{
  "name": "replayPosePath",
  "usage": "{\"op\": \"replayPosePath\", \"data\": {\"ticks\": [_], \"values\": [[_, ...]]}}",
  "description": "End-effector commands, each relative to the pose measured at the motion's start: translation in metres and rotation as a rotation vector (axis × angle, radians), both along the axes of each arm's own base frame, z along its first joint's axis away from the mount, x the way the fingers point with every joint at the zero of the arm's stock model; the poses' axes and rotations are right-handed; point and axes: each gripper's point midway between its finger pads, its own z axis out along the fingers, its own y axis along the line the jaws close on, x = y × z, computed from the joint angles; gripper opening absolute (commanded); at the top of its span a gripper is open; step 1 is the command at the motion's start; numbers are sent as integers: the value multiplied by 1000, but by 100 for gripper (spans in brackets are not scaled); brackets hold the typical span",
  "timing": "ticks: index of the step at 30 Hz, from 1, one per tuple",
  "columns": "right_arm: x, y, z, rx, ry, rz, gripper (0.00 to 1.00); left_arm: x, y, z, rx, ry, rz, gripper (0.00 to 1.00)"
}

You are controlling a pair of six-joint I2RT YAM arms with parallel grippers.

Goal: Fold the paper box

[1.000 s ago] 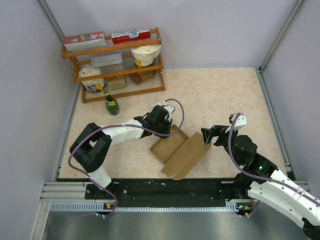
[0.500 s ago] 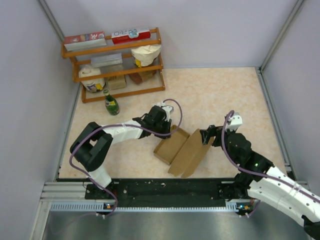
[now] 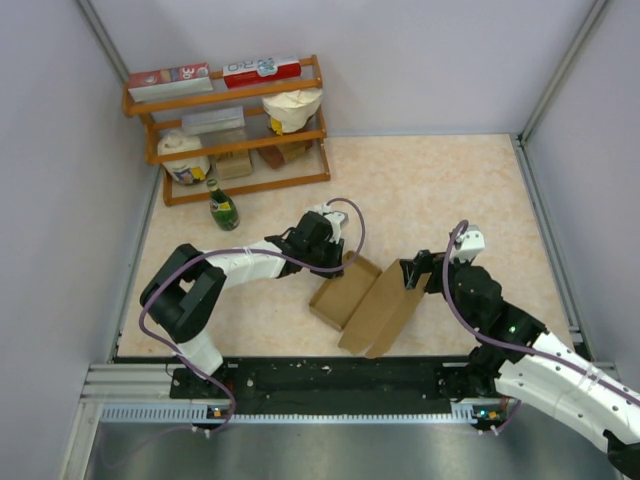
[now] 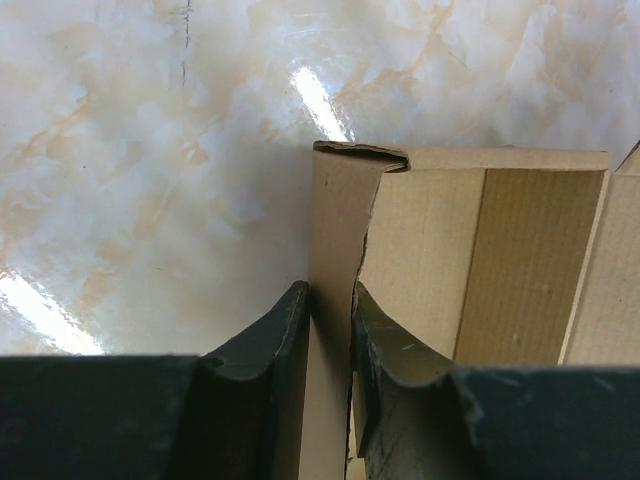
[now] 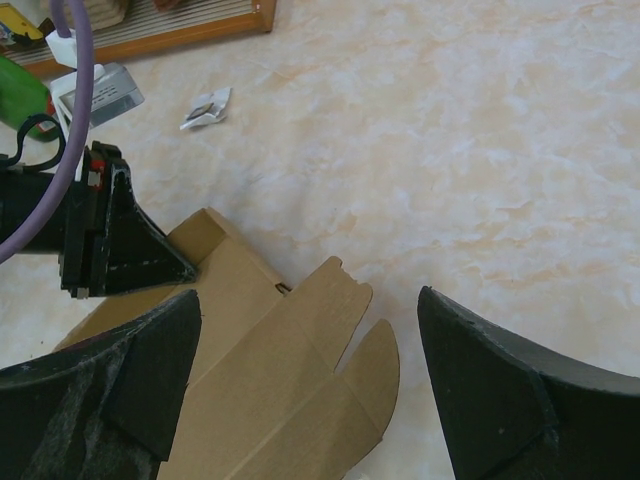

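Printed boxes (image 3: 262, 68), lettering unreadably small

Much of the paper box (image 4: 440, 250) beyond the left wrist view's right edge

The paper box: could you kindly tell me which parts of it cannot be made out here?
- Left wrist view: the paper box runs off the bottom edge behind the left claw.
- Right wrist view: the right claw hides its near part.
- Top view: the pinched wall sits under the left claw.
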Motion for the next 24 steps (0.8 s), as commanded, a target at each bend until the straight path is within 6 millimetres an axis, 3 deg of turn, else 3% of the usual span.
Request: {"op": "replayPosePath", "data": {"ticks": [1,10,18,24], "values": [[1,3,9,17,-22,1,87,5,-6,4,-44,-7,1,25],[2,13,5,13,-1,41,87,6,-3,4,-44,-4,9,25],[1,40,-1,58,58,175,86,7,-2,0,-43,5,10,25],[9,32,0,87,66,126,87,7,-2,-5,-48,19,13,26]]}}
